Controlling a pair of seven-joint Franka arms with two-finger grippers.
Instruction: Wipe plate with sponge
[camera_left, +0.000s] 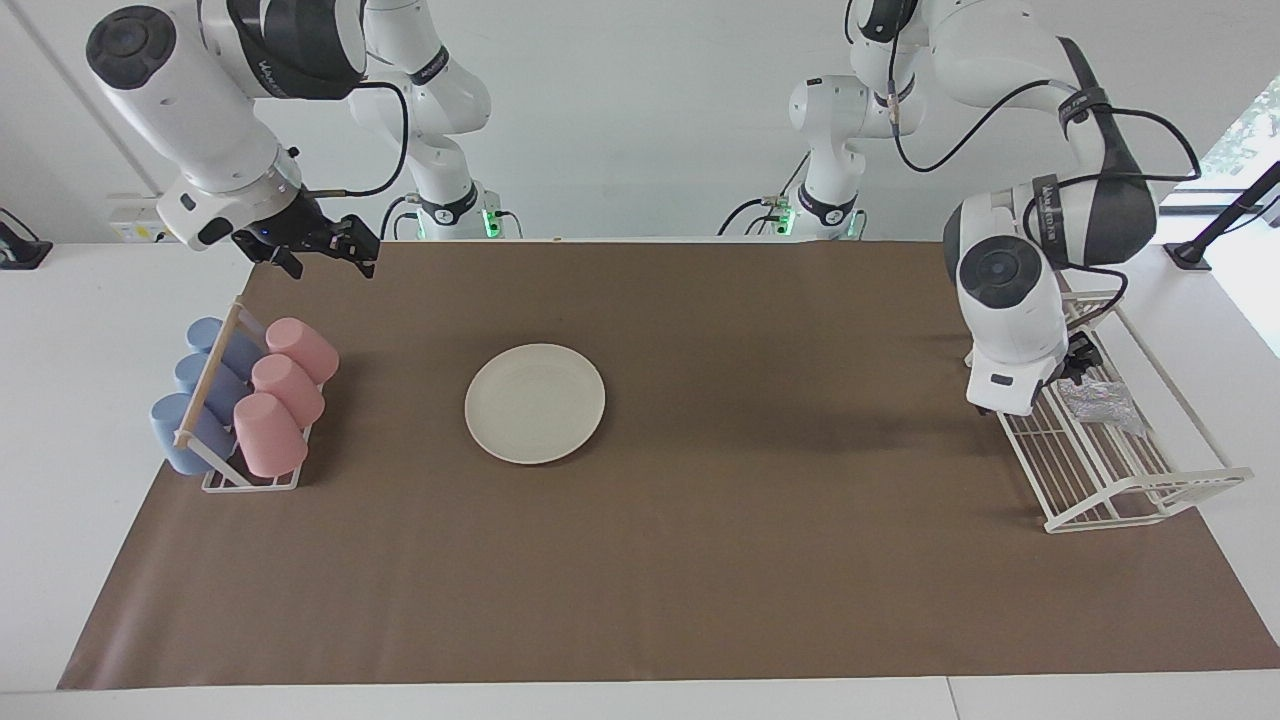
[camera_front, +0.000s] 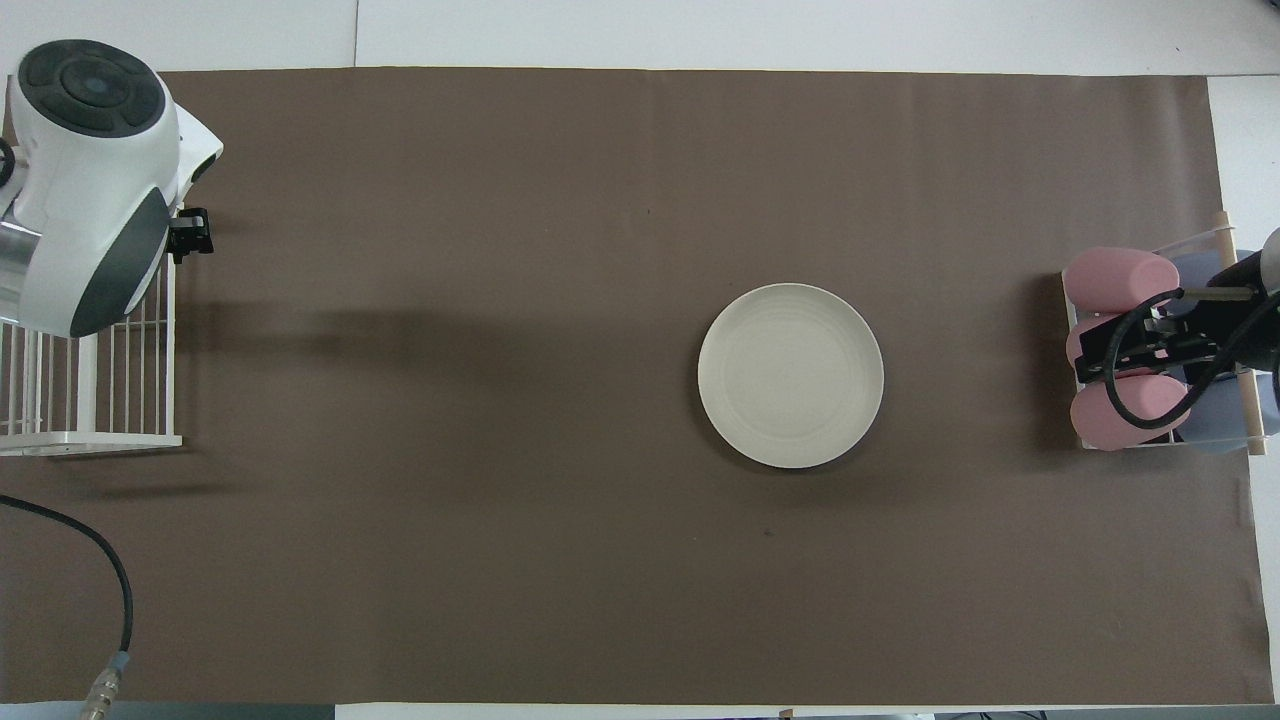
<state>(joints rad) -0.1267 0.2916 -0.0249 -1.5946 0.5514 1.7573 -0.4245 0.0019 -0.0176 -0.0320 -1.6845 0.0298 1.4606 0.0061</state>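
Sponge (camera_left: 1097, 403) on rack (camera_left: 1120, 480), plate (camera_left: 535, 403) mid-table

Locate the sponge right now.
In the facing view, the sponge lies in the white wire rack at the left arm's end of the table, just beside the left gripper.

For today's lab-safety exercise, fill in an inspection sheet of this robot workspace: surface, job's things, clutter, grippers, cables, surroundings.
Surface: brown mat on a white table.
Job's things: plate flat on the mat, bare; sponge lying in the white wire rack at the left arm's end.
Clutter: cup rack with pink cups and blue cups at the right arm's end.
Grippers: left gripper over the wire rack beside the sponge, holding nothing; right gripper open, raised above the mat, waiting.
Cables: black cables looped along both arms.
Surroundings: white wall; window.
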